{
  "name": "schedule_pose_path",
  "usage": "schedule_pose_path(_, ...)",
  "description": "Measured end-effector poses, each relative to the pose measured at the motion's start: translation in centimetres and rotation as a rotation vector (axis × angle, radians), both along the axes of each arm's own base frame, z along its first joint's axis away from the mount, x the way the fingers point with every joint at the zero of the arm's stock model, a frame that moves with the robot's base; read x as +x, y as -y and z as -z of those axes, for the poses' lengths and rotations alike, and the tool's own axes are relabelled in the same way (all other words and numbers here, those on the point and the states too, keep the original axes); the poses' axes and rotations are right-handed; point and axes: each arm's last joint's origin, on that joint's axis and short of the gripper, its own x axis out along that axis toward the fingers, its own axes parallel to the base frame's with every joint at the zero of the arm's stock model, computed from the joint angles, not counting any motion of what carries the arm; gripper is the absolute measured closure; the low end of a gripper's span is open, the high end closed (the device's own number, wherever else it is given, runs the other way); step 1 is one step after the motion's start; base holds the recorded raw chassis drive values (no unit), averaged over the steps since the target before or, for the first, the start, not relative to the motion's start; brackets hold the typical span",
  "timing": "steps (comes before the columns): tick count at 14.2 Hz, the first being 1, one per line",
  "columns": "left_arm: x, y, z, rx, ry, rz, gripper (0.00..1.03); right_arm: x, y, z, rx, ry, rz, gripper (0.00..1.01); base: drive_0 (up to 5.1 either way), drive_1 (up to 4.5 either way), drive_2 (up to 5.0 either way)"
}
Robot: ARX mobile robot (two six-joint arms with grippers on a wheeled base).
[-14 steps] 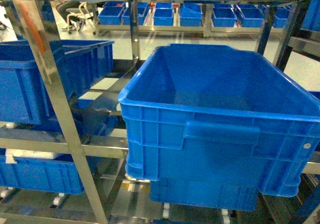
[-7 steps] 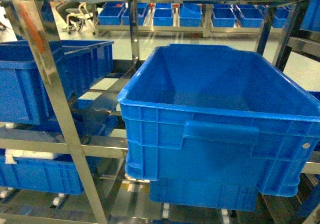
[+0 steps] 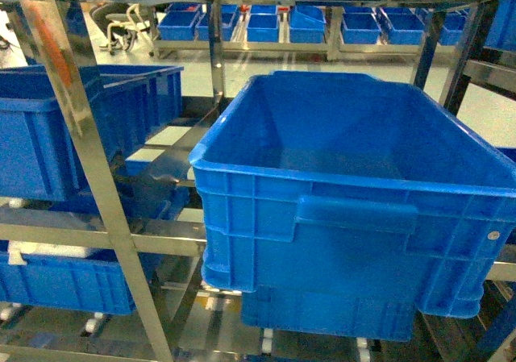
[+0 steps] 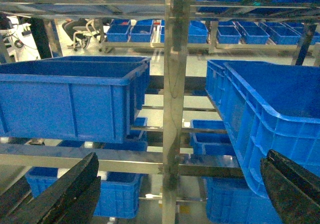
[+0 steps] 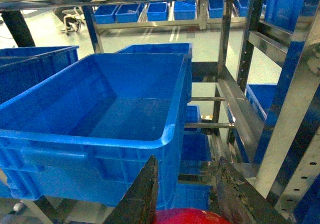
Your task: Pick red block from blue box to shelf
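Carry step, by the look of it: the red block (image 5: 186, 217) is out of the blue box and up at the shelf (image 3: 85, 128). In the right wrist view, just a curved sliver of glossy red shows at 6 o'clock, tucked between the jaws of the right gripper (image 5: 187, 160), which look pinched in on it. The contact itself sits below the frame edge, so that grip is my reading. Blue boxes are in all of the views.

The left gripper (image 4: 180, 156) has its jaws spread wide, dark fingers (image 4: 75, 184) low at 7 and 5 o'clock of its own view, holding nothing.

Dead ahead in the head view a large bright blue crate (image 3: 355, 193) fills the tier from centre out to 3 o'clock, and neither arm shows there. A second, dark blue crate (image 3: 56, 128) sits at 9 o'clock behind the steel upright. Further rows of crates (image 3: 266, 23) line the room at 12 o'clock.

Next call, as I judge it: a landing spot. The crates crowd the tier, while bare steel rails (image 5: 240, 109) show at 3 o'clock of the right wrist view, beside the big crate. The right arm would need to steer the block past the crate rim and the upright, bring it down level, and only then part its jaws.
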Motion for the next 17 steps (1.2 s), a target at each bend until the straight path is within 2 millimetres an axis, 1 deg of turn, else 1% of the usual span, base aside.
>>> schedule_pose_path(17,0.0,0.0,0.0,0.0,0.0,0.0,0.05,0.0,0.0,0.0,0.0,0.0,0.0,0.73,0.0,0.0,0.0)
